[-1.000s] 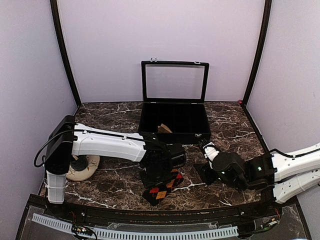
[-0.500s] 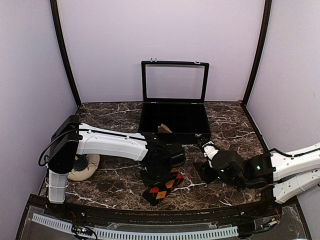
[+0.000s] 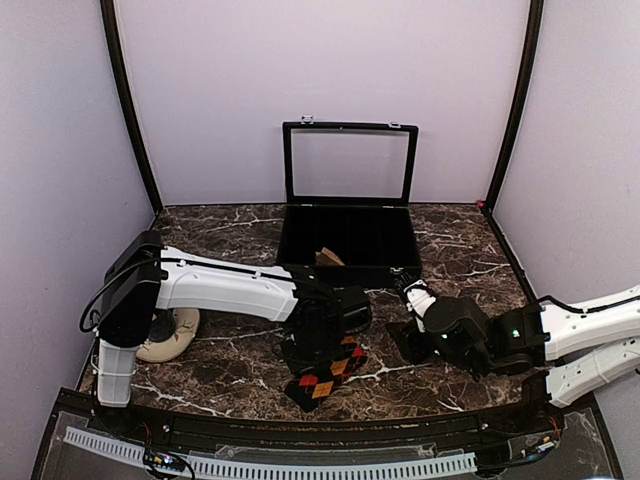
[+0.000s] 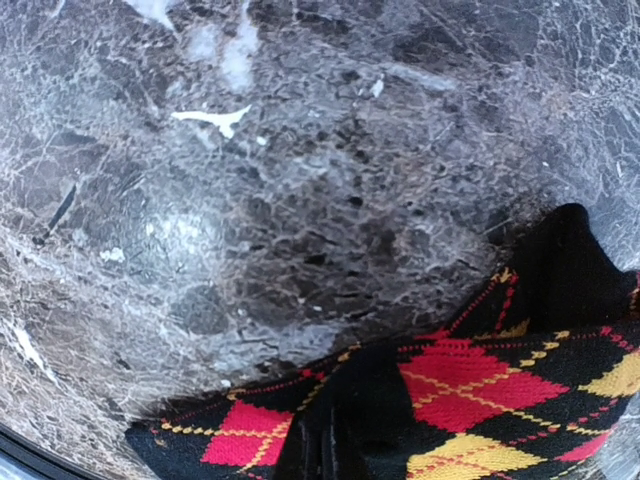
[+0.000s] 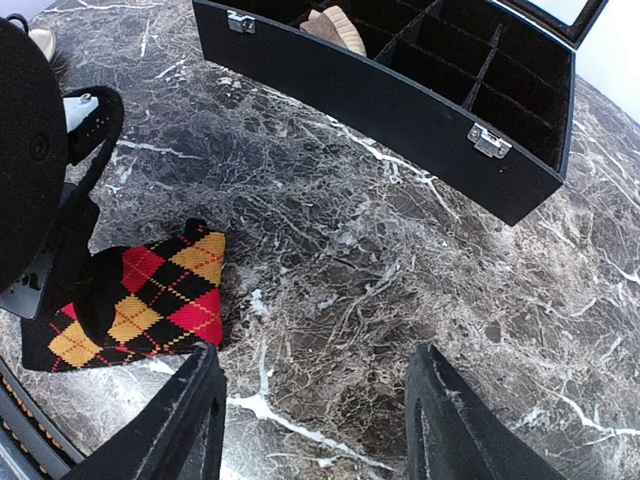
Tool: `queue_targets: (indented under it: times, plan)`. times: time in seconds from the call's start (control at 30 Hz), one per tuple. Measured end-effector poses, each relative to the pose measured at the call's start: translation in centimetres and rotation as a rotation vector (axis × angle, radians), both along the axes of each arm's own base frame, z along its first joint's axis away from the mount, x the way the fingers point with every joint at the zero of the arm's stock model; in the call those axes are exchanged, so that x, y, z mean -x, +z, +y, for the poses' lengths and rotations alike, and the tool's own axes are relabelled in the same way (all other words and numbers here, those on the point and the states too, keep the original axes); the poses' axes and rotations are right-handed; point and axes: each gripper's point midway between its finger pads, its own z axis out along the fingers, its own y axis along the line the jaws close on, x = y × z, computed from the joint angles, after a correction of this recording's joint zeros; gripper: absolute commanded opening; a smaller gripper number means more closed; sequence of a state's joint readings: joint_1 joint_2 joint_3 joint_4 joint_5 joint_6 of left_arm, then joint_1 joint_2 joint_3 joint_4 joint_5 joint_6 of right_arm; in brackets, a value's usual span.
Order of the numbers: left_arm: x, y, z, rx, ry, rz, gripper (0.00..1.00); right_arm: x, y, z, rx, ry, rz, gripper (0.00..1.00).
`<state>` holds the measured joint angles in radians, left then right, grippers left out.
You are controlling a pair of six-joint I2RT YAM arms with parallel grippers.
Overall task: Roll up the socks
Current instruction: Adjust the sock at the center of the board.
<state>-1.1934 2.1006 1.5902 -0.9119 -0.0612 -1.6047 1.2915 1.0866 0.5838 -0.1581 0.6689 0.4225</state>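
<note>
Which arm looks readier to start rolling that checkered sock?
Left. The left gripper pinches the argyle sock; the right gripper hangs open over bare marble beside it.

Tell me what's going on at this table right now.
The left pincer is down on a black, red and yellow argyle sock near the front of the marble table, seemingly pinching it. The sock is not rolled yet. The right pincer hangs open over bare marble to the sock's right. Behind, a black compartment box stands open with a tan bundle inside.
</note>
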Motion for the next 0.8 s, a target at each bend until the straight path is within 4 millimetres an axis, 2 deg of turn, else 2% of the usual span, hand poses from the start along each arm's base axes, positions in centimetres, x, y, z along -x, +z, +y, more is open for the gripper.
queue_targets:
  times: [0.37,0.8]
  plan:
    - [-0.4,2.0,-0.7,0.008,0.0,-0.013,0.0,-0.5,-0.3,0.2,0.017,0.014,0.0,0.57]
    - [1.0,2.3,0.7,-0.061,0.001,-0.007,0.0,-1.4,-1.4,0.6,0.037,0.025,0.017,0.56]
